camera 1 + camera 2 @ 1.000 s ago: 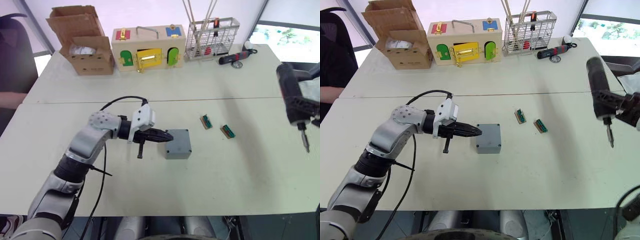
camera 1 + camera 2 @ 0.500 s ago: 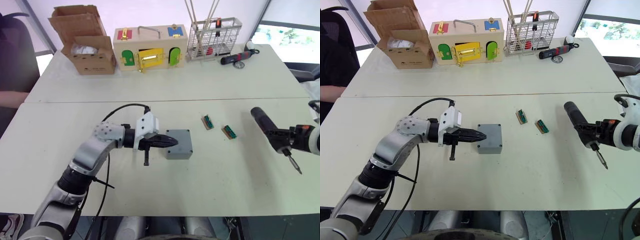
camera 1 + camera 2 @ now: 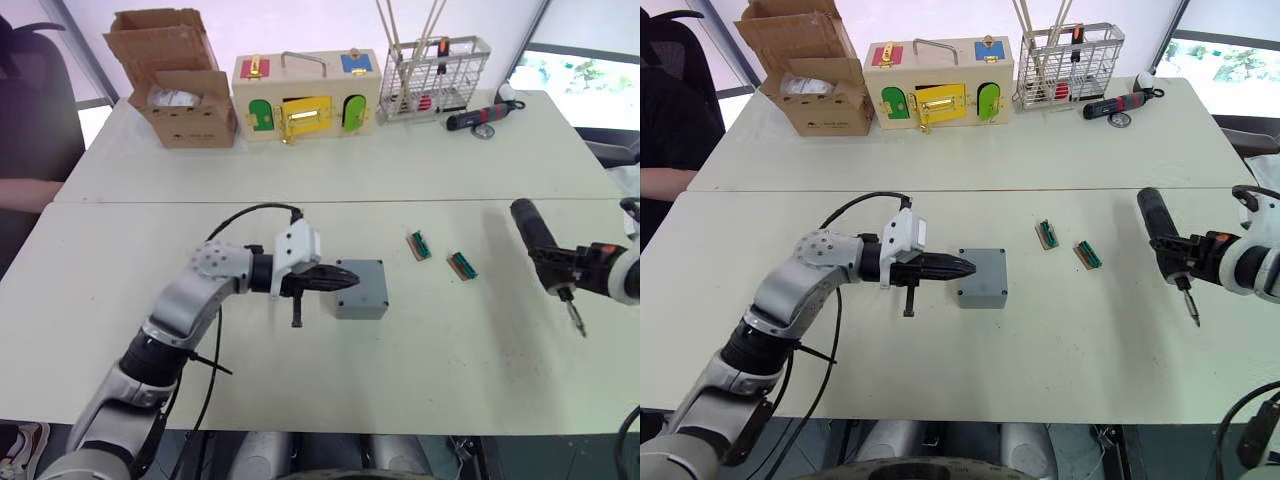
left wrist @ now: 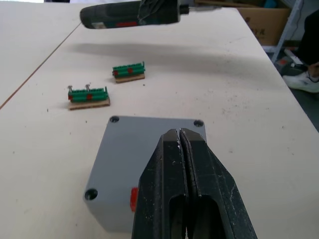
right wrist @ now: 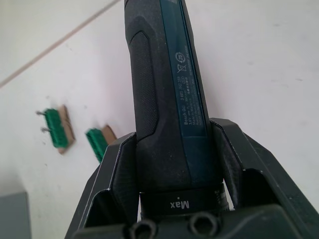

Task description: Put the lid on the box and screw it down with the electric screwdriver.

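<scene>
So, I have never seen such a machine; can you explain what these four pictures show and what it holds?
It is a humanoid robot with two arms, each ending in a two-fingered pincer. Two pictures come from cameras on its head, looking down at a table; the other two come from cameras on each wrist. The left pincer, closed and empty, hovers above the grey box, whose lid is already on. The right pincer grips the electric screwdriver above the table. Two small green parts lie between them. At the far edge stand a cardboard box, a wooden box and a wire basket.

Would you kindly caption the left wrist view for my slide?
Shut left gripper over the lidded box; the screwdriver hovers beyond.
</scene>
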You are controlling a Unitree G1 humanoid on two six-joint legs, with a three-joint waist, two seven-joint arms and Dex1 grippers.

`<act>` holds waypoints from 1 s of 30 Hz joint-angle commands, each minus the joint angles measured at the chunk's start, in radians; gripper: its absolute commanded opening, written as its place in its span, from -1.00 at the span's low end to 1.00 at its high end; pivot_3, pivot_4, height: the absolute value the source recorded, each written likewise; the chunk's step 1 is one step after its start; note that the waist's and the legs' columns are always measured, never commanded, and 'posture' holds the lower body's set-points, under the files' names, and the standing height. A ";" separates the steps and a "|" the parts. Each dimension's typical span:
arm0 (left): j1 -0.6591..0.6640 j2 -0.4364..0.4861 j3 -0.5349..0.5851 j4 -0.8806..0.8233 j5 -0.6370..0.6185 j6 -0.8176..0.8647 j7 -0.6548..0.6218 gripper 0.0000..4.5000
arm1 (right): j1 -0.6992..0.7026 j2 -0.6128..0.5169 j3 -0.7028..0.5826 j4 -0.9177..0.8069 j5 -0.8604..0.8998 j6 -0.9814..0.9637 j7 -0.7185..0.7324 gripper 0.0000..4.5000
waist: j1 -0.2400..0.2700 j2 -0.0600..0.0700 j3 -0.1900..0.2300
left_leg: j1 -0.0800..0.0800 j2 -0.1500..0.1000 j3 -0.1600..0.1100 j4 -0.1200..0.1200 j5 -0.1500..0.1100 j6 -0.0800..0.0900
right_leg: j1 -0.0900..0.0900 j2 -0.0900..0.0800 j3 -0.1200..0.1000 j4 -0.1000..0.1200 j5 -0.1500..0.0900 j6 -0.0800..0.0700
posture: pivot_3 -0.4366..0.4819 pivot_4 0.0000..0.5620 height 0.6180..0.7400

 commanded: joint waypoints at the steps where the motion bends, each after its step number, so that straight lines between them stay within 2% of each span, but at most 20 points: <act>1: -0.007 0.001 0.011 -0.005 -0.001 -0.017 -0.006 -1.00 | -0.023 0.042 -0.130 -0.089 -0.005 -0.038 -0.041 -0.11 | 0.002 0.000 0.000 | 0.000 0.000 0.000 0.000 0.000 -0.001 | 0.000 0.000 0.000 0.000 0.000 0.000 | -0.05 -0.47 1.00; 6: -0.011 -0.003 0.009 0.007 0.002 -0.023 -0.010 -1.00 | 0.026 0.096 -0.168 -0.174 -0.034 -0.051 -0.062 -0.11 | 0.011 0.000 0.000 | 0.000 0.000 0.000 0.000 0.001 -0.002 | 0.000 0.000 0.000 0.000 0.000 0.000 | -0.05 -0.47 1.00; 12: -0.012 -0.010 0.002 0.007 0.005 -0.028 -0.013 -1.00 | 0.157 0.071 -0.089 -0.286 -0.098 -0.140 -0.008 -0.11 | 0.008 0.000 0.000 | 0.000 0.000 0.000 0.000 0.001 -0.002 | 0.000 0.000 0.000 0.000 0.000 0.000 | -0.05 -0.47 1.00; 19: -0.011 -0.013 0.001 -0.013 0.009 -0.032 -0.012 -1.00 | 0.090 0.177 -0.153 -0.254 -0.138 -0.092 -0.111 -0.11 | 0.002 0.000 0.000 | 0.001 0.000 0.000 0.000 0.001 -0.002 | 0.000 0.001 0.000 0.001 0.000 0.000 | -0.05 -0.47 1.00; 30: 0.023 -0.026 -0.008 -0.032 0.007 -0.023 0.015 -1.00 | 0.258 0.193 -0.074 -0.397 -0.160 -0.059 -0.059 -0.11 | 0.008 0.000 0.000 | 0.000 0.000 -0.001 0.000 0.001 -0.002 | 0.000 0.000 0.000 0.000 0.000 0.000 | -0.05 -0.47 1.00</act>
